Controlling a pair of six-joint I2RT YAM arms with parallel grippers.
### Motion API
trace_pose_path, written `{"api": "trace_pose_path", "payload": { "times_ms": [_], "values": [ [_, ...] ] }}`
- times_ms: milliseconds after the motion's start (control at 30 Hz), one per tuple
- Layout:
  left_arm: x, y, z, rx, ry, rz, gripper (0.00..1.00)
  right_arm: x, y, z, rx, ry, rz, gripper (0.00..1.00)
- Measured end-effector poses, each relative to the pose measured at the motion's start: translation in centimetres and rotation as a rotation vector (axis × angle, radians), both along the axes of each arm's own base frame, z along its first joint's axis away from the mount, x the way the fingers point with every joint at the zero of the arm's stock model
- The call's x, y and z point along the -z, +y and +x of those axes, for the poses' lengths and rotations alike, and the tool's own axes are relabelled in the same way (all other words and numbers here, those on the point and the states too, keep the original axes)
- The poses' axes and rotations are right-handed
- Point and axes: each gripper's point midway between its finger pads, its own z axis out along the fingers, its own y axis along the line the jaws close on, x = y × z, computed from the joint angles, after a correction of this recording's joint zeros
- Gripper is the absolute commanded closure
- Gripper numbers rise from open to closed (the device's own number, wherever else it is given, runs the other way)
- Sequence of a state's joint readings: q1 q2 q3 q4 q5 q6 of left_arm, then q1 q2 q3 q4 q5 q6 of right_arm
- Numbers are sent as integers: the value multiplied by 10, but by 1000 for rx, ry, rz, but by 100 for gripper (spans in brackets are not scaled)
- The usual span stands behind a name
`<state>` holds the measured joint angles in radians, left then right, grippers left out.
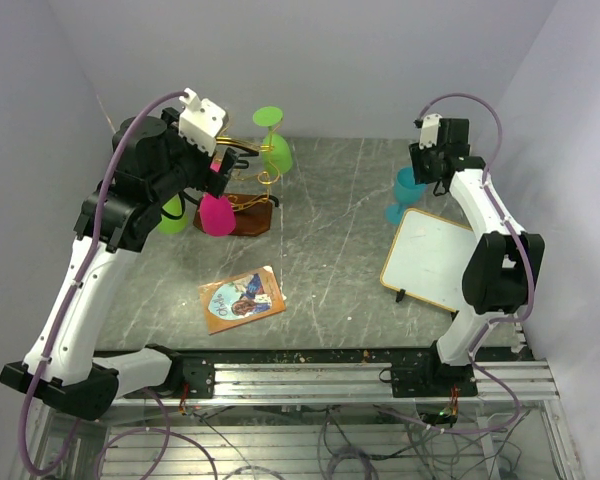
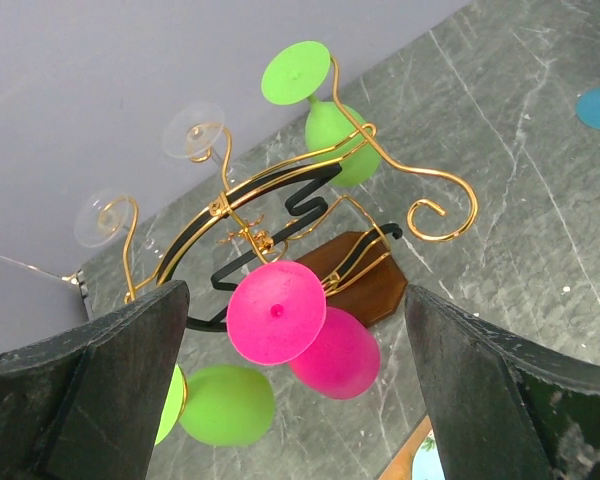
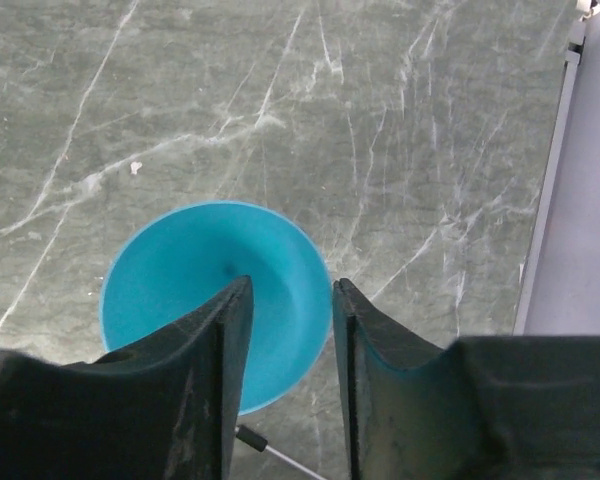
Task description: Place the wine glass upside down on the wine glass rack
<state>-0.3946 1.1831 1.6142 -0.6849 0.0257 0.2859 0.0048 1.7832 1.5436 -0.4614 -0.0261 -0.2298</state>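
turquoise plastic wine glass (image 3: 195, 290) stands upright on the grey marbled table (image 3: 380, 120), at the far right, just beyond a white board with a wooden edge (image 1: 430, 255). the right gripper (image 3: 290, 285) straddles its rim at a narrow gap, one finger inside the bowl and one outside; whether they pinch the wall i cannot tell. well apart, at the far left, stands the gold wire wine glass rack (image 2: 365, 280) on its dark wooden base, with a pink glass (image 2: 335, 355) and two green glasses (image 2: 335, 140) hanging bowl-down from its arms. the left gripper (image 2: 295, 292) hovers before the rack, jaws spread wide, holding nothing. a picture card (image 1: 242, 298) lies near the table's front.
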Motion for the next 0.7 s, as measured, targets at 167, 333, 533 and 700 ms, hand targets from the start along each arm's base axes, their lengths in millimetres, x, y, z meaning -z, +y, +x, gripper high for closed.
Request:
{"api": "trace_pose_path", "payload": {
  "times_ms": [167, 333, 533, 700],
  "values": [
    [3, -2, 0, 14, 10, -10, 1, 4, -3, 3, 13, 3, -6, 75],
    [8, -3, 3, 20, 27, -20, 1, 8, -5, 3, 17, 12, -10, 83],
    [11, -4, 5, 25, 43, -37, 1, 9, -6, 3, 17, 14, -11, 98],
    [11, -4, 5, 23, 46, -44, 1, 9, -5, 4, 8, 10, -1, 100]
  ]
}}
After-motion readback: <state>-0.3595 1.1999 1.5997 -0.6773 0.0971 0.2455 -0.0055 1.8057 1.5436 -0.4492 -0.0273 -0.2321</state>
